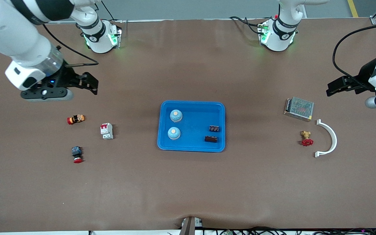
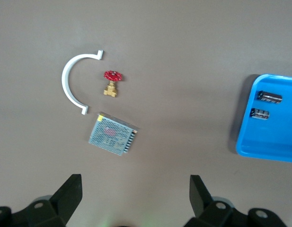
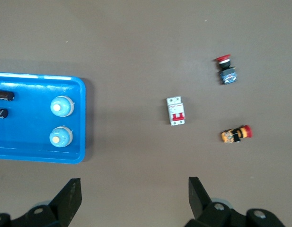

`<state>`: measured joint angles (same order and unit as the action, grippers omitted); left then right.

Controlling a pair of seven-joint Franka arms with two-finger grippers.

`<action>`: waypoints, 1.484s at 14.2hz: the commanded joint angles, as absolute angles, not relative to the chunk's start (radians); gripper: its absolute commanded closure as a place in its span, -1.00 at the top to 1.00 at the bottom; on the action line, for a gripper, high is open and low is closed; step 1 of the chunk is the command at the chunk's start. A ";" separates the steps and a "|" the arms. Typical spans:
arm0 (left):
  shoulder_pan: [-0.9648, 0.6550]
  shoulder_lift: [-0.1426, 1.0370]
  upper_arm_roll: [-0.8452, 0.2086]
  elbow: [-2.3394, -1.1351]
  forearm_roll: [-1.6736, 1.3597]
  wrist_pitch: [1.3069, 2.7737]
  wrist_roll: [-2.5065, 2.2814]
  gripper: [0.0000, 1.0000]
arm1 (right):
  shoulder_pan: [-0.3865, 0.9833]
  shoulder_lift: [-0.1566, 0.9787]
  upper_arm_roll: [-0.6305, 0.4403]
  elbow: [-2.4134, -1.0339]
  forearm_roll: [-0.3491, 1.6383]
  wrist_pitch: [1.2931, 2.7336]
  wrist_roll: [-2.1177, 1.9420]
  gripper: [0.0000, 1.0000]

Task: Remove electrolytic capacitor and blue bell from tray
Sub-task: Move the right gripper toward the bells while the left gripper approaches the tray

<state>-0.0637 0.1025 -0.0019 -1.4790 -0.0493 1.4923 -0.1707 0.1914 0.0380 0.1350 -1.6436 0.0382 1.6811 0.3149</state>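
A blue tray (image 1: 191, 103) sits mid-table. In it are two light-blue bells (image 1: 176, 115) (image 1: 174, 133) toward the right arm's end and two dark capacitors (image 1: 214, 128) (image 1: 211, 139) toward the left arm's end. My right gripper (image 1: 91, 85) is open and empty over bare table near the right arm's end. Its wrist view (image 3: 135, 198) shows the tray (image 3: 41, 146) with the bells (image 3: 61, 106). My left gripper (image 1: 331, 88) is open and empty near the left arm's end. Its wrist view (image 2: 135, 196) shows the tray's edge (image 2: 266, 146) and the capacitors (image 2: 269, 97).
A metal mesh box (image 1: 299, 108), a white curved bracket (image 1: 330, 137) and a red-handled brass valve (image 1: 306, 138) lie under the left gripper's side. A white circuit breaker (image 1: 106, 131) and two red push buttons (image 1: 76, 119) (image 1: 77, 154) lie toward the right arm's end.
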 commanded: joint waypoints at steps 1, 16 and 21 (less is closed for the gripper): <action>-0.060 0.104 -0.002 -1.493 -0.113 1.502 -0.239 1.00 | 0.287 0.090 0.127 -1.624 0.045 1.684 0.434 1.00; -0.219 0.192 -0.021 -1.555 -0.041 1.684 -0.845 1.00 | 0.545 0.293 0.127 -1.666 0.058 1.988 0.684 1.00; -0.218 0.207 -0.029 -1.572 -0.077 1.729 -1.069 1.00 | 0.558 0.337 0.127 -1.692 0.051 2.034 0.684 1.00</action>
